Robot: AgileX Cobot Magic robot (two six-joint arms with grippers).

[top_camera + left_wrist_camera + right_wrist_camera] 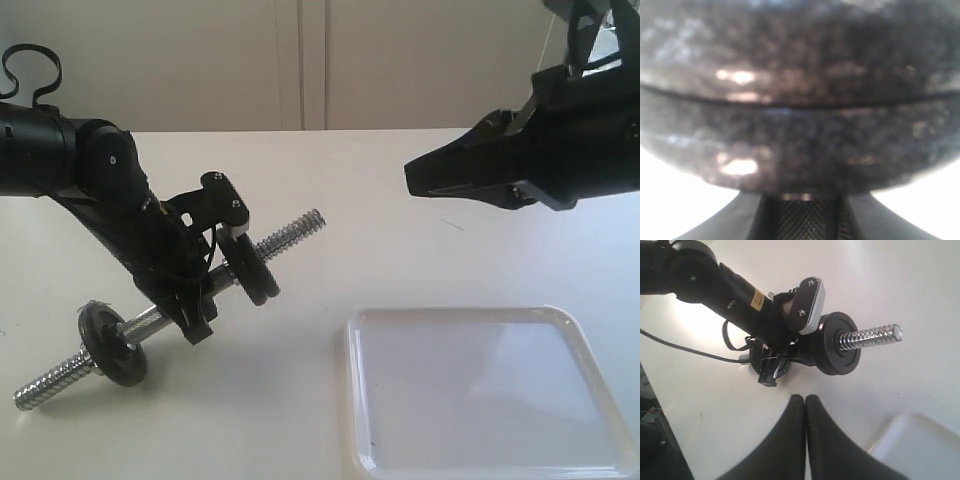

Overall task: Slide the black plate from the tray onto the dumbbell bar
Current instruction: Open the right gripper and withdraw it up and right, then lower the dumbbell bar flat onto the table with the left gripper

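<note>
1. Shows the black plate [252, 270] on the dumbbell bar [155, 320], off the tray [480, 400], face to face with a second disc [821, 360], just inboard of one threaded end.
2. Shows a third disc [112, 345] near the bar's other threaded end, down on the white table [400, 260].
3. Has the left gripper [215, 268] partly open across the bar, one finger above and one below, with the silver-padded finger [234, 226] right at the plate's rim.
4. Fills the left wrist view with two blurred dark disc rims meeting at a thin seam.
5. Holds the right gripper [412, 180] in the air beyond the tray, well apart from the bar, fingers [792, 440] pressed together tip to tip.
6. Places the tray on the table to the right of the bar, apart from it.
</note>
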